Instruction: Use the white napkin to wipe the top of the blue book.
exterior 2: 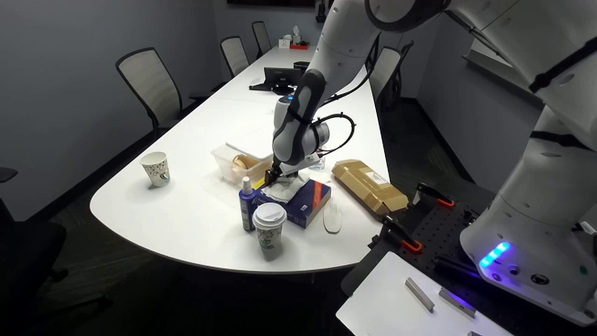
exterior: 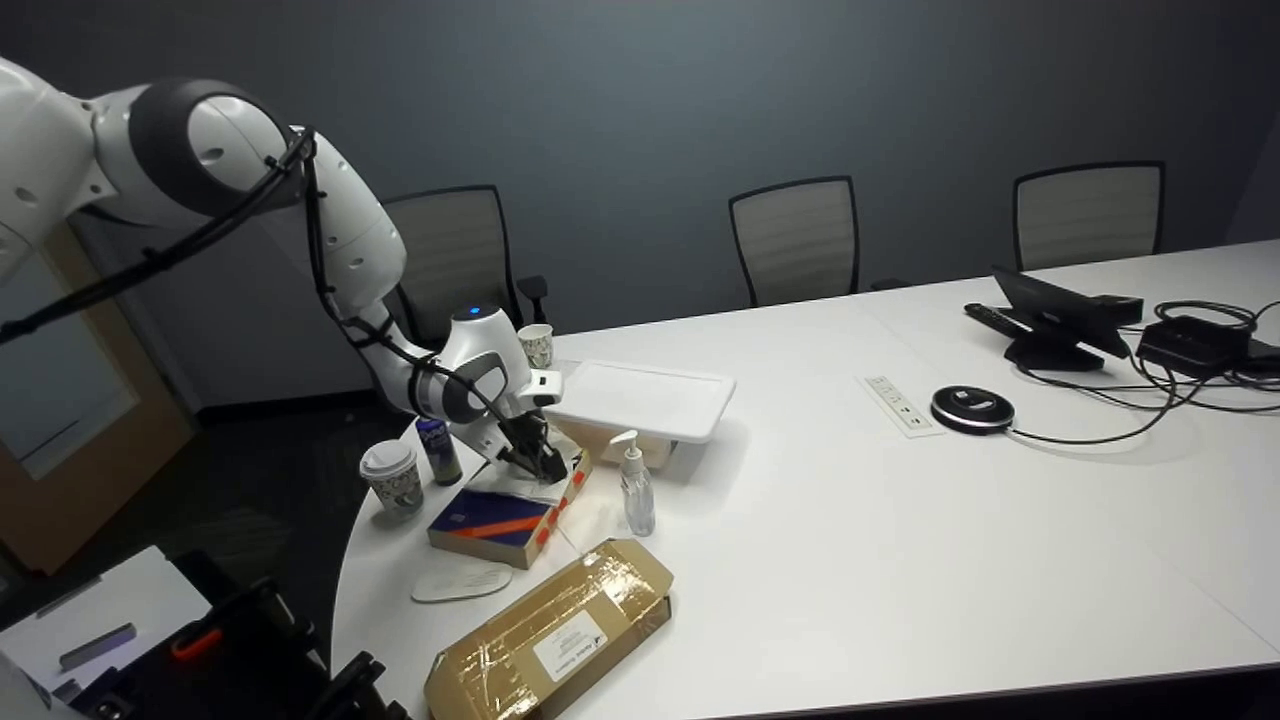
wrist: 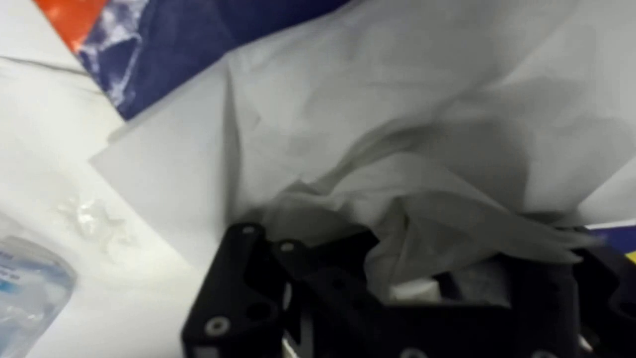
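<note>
The blue book (exterior 2: 301, 205), dark blue with an orange stripe, lies flat on the table; it also shows in an exterior view (exterior: 485, 512) and along the top of the wrist view (wrist: 208, 44). The white napkin (exterior 2: 285, 189) is spread and crumpled over part of its cover; in the wrist view the napkin (wrist: 323, 109) hangs slightly past the book's edge. My gripper (exterior: 545, 468) is low over the book, pressed at the napkin. In the wrist view my gripper (wrist: 397, 243) is shut on bunched napkin. The cloth partly hides the fingertips.
A clear pump bottle (exterior: 637, 495) and a white-lidded plastic box (exterior: 645, 400) stand beside the book. A purple spray bottle (exterior 2: 247, 205) and lidded cup (exterior 2: 269, 228) stand close to it. A pale fork (exterior 2: 332, 217) and tan packet (exterior: 560, 630) lie nearby.
</note>
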Robot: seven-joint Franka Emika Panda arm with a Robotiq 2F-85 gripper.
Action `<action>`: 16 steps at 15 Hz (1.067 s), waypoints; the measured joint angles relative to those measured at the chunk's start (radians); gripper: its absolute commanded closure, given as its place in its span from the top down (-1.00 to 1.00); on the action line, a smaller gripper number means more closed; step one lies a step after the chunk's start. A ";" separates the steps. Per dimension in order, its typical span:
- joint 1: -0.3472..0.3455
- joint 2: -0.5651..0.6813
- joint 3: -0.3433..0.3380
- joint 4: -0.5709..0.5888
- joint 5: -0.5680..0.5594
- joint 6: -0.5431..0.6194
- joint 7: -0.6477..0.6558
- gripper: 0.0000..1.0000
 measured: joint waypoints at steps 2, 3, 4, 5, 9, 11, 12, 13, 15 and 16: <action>0.002 0.023 0.005 0.030 0.000 0.000 -0.019 -1.00; -0.001 0.026 0.015 0.040 0.000 0.000 -0.031 -1.00; -0.012 0.029 0.033 0.048 0.000 0.000 -0.041 -1.00; -0.030 0.029 0.059 0.054 0.000 0.000 -0.057 -1.00; -0.114 0.031 0.155 0.068 0.000 -0.005 -0.107 -1.00; -0.128 0.031 0.165 0.074 0.000 -0.027 -0.109 -1.00; -0.128 0.031 0.163 0.080 0.000 -0.046 -0.108 -1.00; -0.128 0.031 0.159 0.086 0.000 -0.067 -0.108 -1.00; -0.124 0.030 0.146 0.100 0.001 -0.122 -0.103 -1.00; -0.122 0.029 0.136 0.107 0.002 -0.151 -0.097 -1.00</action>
